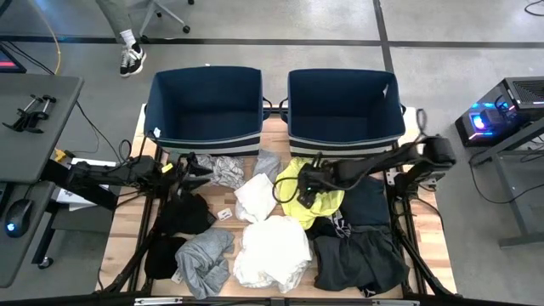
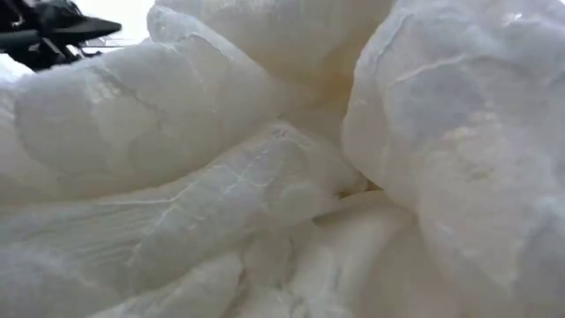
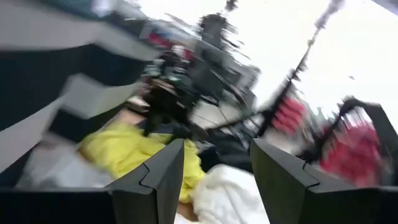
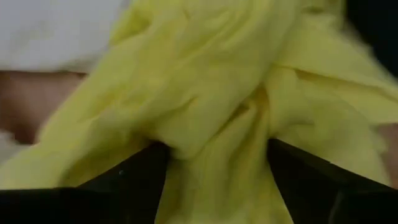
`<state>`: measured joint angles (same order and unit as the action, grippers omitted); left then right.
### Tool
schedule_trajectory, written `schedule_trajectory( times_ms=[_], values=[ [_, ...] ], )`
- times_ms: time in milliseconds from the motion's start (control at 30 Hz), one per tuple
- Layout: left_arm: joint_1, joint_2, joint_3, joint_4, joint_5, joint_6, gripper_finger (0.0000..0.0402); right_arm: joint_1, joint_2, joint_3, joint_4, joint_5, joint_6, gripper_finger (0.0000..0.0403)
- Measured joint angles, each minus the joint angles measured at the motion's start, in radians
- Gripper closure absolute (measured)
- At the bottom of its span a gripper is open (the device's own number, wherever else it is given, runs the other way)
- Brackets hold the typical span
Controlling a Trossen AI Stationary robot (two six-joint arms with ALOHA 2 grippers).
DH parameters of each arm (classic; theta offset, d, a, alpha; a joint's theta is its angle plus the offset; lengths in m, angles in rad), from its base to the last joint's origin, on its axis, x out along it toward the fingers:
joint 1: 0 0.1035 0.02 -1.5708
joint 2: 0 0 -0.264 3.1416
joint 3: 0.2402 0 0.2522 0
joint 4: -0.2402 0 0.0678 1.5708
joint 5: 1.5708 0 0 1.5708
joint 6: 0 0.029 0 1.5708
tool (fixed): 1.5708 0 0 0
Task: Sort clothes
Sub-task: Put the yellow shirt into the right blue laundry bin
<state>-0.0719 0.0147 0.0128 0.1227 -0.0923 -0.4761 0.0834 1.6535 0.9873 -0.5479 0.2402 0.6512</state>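
Clothes lie in a heap on the wooden table: a neon yellow garment (image 1: pixel 316 194), white ones (image 1: pixel 272 246), a grey one (image 1: pixel 204 255), black ones (image 1: pixel 183 212), dark ones (image 1: pixel 357 246) and a grey-white patterned one (image 1: pixel 225 170). My right gripper (image 1: pixel 299 183) is open and low on the yellow garment (image 4: pixel 205 93), a bunched ridge of it between its fingers. My left gripper (image 1: pixel 189 167) is open and empty beside the patterned garment; in its wrist view (image 3: pixel 217 149) it faces the yellow and white cloth. White cloth (image 2: pixel 265 177) fills the low view. My right gripper comes at the yellow garment from above, slanting from the table's right. Its open fingers (image 4: pixel 143 168) stand on either side of a raised fold (image 4: pixel 217 134), and the cloth lies against them and over their tips. The garment rests on the heap.
Two navy fabric bins, the left bin (image 1: pixel 206 106) and the right bin (image 1: pixel 344 106), stand side by side at the table's far edge. A desk with a mouse (image 1: pixel 17 212) is at the left, and a person's foot (image 1: pixel 132 58) shows beyond the table.
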Motion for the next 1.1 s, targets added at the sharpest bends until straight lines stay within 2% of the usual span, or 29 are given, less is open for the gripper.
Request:
schedule_trajectory(
  times_ms=[100,233,333,467,533,667,867,967,1100],
  values=[
    [0.0,0.0,0.0,-0.003,-0.076,-0.117,0.0231,0.0,0.081,0.002,0.027,-0.004,0.005,0.0146],
    [0.0,0.0,0.0,-0.001,-0.081,-0.066,0.0231,0.001,0.162,0.004,0.06,0.001,0.007,0.0185],
    [0.0,0.0,0.0,0.004,-0.083,-0.046,0.0231,0.0,0.198,0.008,0.106,-0.004,0.023,0.0247],
    [0.0,0.0,0.0,0.011,-0.083,-0.045,0.0231,0.0,0.18,0.007,0.105,-0.034,0.022,0.0358],
    [0.0,0.0,0.0,0.011,-0.083,-0.045,0.0231,0.0,0.135,0.001,0.097,-0.065,0.022,0.0384],
    [0.0,0.0,0.0,0.01,-0.083,-0.043,0.0231,0.004,-0.016,-0.008,0.018,-0.161,0.048,0.0374],
    [0.0,0.0,0.0,0.01,-0.083,-0.044,0.0231,0.003,-0.322,0.005,-0.016,-0.259,0.047,0.0393],
    [0.0,0.0,0.0,0.01,-0.083,-0.044,0.0231,0.004,-0.438,0.088,-0.049,-0.259,0.028,0.0393],
    [0.0,0.0,0.0,0.01,-0.096,-0.044,0.0231,-0.007,-0.508,0.27,-0.068,-0.223,-0.078,0.0393]
  ],
)
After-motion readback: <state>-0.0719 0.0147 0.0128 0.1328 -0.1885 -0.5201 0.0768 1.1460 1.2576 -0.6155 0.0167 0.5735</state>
